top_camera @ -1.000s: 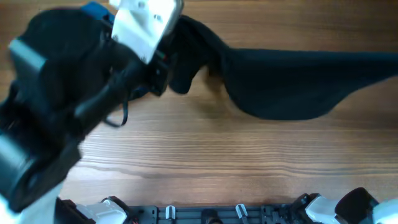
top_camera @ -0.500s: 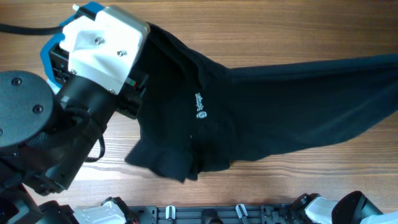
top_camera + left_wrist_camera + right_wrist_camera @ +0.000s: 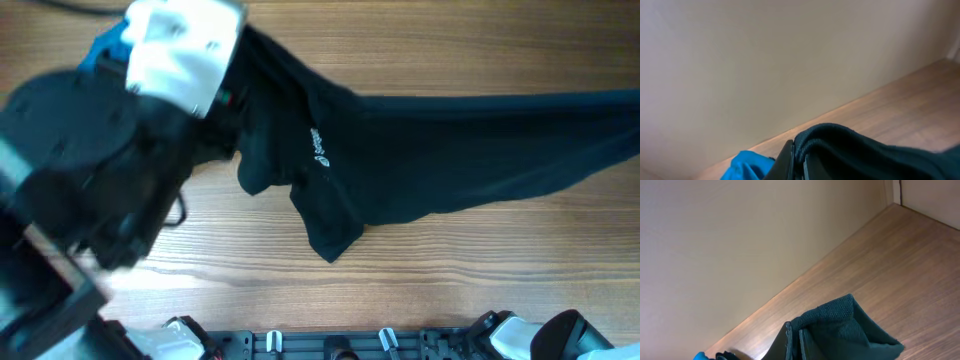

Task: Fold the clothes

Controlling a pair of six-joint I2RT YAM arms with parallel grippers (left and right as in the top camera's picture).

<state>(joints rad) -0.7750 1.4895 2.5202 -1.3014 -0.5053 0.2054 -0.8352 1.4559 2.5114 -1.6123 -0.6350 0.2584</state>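
Shirt (image 3: 450, 150) sits higher and narrower than half a second ago: its loose lower corner, then near 7 o'clock by the front edge, now hangs just below centre, and more bare table (image 3: 420, 290) shows at 6 o'clock. Left arm (image 3: 100, 180) has swung and fills 9 o'clock, blurred

- Shirt: one dark band running from 10 o'clock to the 3 o'clock edge, upper edge nearly straight, lower edge sagging
- Logo (image 3: 318, 146) faces up, just left of centre; neck tag not visible
- Left gripper (image 3: 799, 156): fingers pressed together on a rolled black edge of the shirt, per left wrist view
- Right gripper (image 3: 794, 339): also pinching a fold of black fabric; out of the overhead view, past 3 o'clock
- Blue bundle (image 3: 103, 50) at 10 o'clock behind the left arm, not held

Judgement: cloth looks lifted and stretched between the two pinches, so this is the spreading step, not a fold yet. No crease is made; task is early. Risk: the sagging corner may drag or tuck under when the shirt is laid down, so it needs to go down flat first
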